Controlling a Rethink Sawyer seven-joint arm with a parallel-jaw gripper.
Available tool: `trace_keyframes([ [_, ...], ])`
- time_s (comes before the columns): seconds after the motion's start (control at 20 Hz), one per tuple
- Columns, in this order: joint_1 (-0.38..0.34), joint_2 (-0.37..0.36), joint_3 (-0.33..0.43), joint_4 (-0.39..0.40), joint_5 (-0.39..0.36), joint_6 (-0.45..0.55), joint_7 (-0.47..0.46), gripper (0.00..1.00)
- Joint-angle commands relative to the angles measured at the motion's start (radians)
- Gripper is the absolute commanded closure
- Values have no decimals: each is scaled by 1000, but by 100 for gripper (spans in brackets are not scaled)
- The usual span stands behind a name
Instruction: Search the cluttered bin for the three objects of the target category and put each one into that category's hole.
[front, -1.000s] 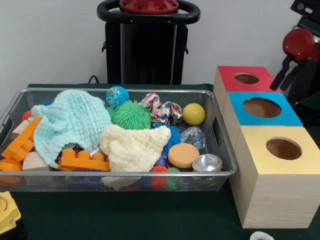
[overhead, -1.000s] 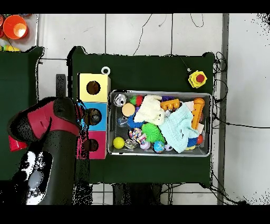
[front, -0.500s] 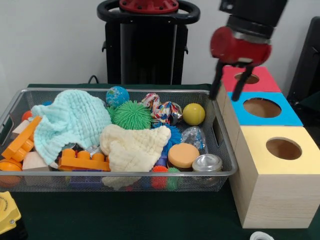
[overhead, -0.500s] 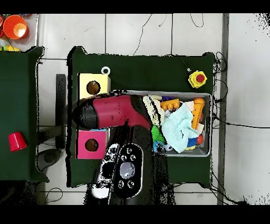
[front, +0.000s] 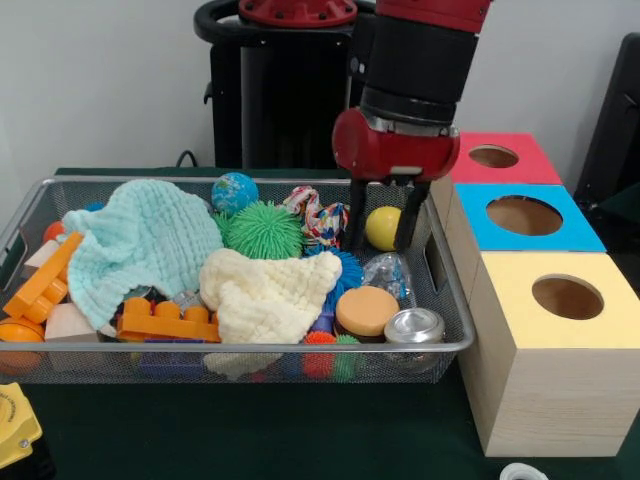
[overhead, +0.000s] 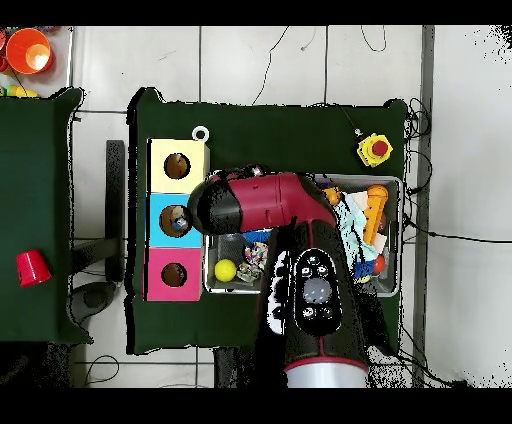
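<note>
Nothing looks sorted yet: the gripper (front: 382, 232) hangs over the wire bin (front: 30, 205), jaws spread and empty, near the yellow ball (front: 385, 224).

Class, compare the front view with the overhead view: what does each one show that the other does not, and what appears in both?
Only the front view shows the gripper with its open fingers hanging by the yellow ball, plus the two cloths, spiky balls and tin in the bin.

Only the overhead view shows the red button, the red cup and the tiled floor.

Both show the arm, the ball, the bin and the red, blue and yellow boxes.
</note>
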Motion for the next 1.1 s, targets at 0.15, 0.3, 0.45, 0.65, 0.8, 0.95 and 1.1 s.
trace_keyframes([
  [0.15,-174,85,444,144,-195,42,-560,0],
  [0.3,-226,85,520,170,-250,94,-654,0],
  [0.45,-267,85,577,194,-276,158,-731,0],
  [0.65,-285,63,582,213,-302,241,-780,0],
  [0.8,-312,43,591,237,-301,290,-825,0],
  [0.95,-343,27,619,272,-328,305,-915,0],
  [1.1,-341,17,615,275,-366,311,-937,0],
])
